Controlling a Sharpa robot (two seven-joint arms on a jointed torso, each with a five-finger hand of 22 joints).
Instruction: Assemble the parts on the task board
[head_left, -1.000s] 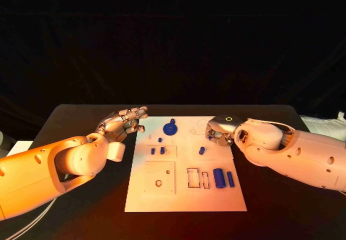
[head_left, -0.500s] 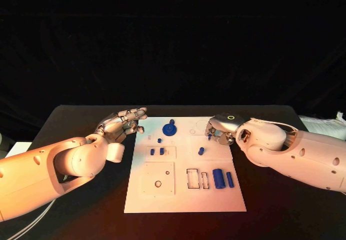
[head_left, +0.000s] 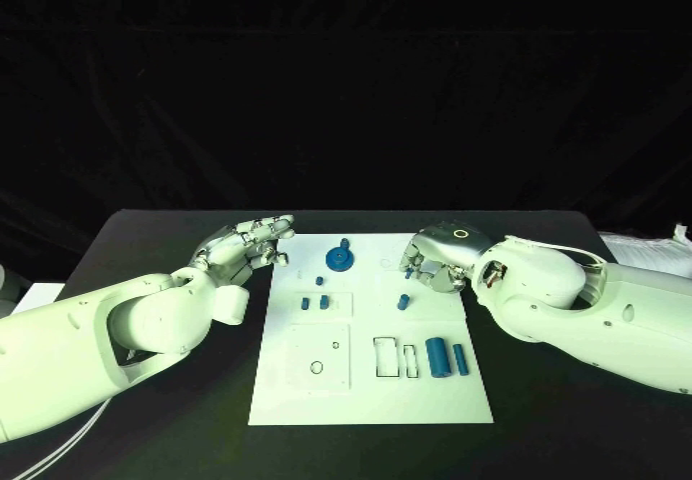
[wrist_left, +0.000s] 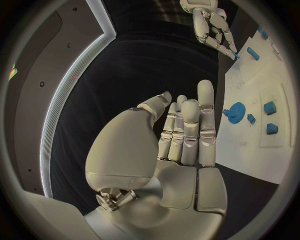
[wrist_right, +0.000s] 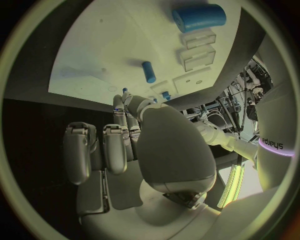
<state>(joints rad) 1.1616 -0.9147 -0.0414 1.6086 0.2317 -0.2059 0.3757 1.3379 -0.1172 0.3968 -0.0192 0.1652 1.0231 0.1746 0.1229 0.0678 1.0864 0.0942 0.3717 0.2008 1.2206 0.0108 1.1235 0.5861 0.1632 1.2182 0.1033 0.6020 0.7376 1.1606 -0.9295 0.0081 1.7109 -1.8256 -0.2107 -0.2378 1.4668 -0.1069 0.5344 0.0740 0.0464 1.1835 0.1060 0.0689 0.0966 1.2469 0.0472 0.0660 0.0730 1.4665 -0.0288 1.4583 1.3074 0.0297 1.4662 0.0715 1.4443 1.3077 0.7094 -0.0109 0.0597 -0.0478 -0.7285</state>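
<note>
While the right hand (head_left: 433, 262) pinched a small blue part (head_left: 414, 267) above the board's (head_left: 371, 385) far right area, the left hand (head_left: 248, 243) hovered empty, fingers straight and together, beside the board's far left corner, over the table (head_left: 159, 235).

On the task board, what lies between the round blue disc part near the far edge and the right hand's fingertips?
In the head view, only bare white task board separates the blue disc part from the right hand, apart from a faint outline marking.

text: "sharpa" | on: white arm (wrist_right: 273, 131) | view: right wrist
</note>
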